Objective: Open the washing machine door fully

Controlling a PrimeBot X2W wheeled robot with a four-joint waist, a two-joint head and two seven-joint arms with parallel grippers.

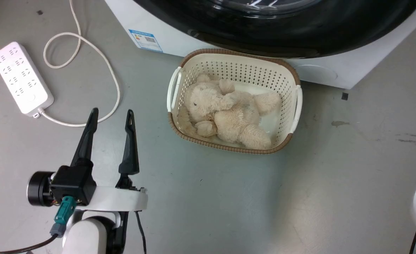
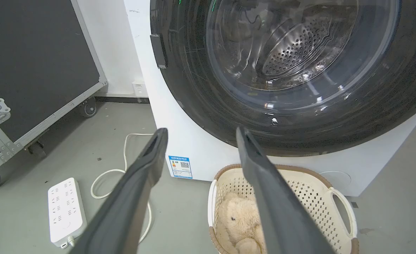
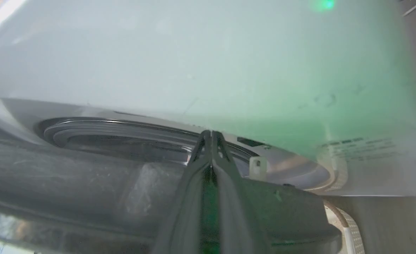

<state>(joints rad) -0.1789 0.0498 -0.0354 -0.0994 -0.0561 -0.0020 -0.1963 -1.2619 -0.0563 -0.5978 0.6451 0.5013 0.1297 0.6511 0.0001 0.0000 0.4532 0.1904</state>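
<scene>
— Head view first: where was the washing machine (image 1: 335, 70)?
— Along the top, its black door (image 1: 299, 38) just behind the basket (image 1: 239, 68).
— And the grippers?
— Left gripper (image 1: 112, 111) hung spread apart beside the basket; right gripper (image 3: 211, 134) was pinched together at the door's edge.

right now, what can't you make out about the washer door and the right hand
Washing machine door: upper part cut off by the head view's top edge.
Right hand: right wrist view blurred; what its shut tips touch is unclear.
Blue label text: too small, left wrist view.
</scene>
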